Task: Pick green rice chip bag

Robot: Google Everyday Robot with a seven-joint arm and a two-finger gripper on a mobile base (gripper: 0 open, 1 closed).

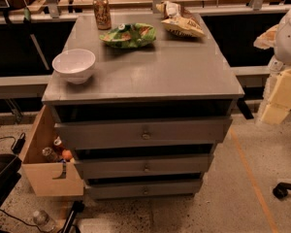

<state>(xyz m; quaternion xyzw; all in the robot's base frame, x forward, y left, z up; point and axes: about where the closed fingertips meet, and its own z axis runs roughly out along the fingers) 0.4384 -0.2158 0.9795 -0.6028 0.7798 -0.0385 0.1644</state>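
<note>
The green rice chip bag (128,35) lies flat on the far middle of the grey cabinet top (160,74). It is glossy green with orange-red and white patches. My gripper (277,98) shows as pale yellow blocks under the white arm at the right edge of the camera view. It is off the cabinet's right side, well to the right of the bag and nearer to me, and it holds nothing that I can see.
A white bowl (73,64) stands at the front left of the top. A brown can (102,12) stands at the back left. A pale yellow and white snack bag (182,23) lies at the back right. A wooden box (48,171) stands on the floor at the cabinet's left side.
</note>
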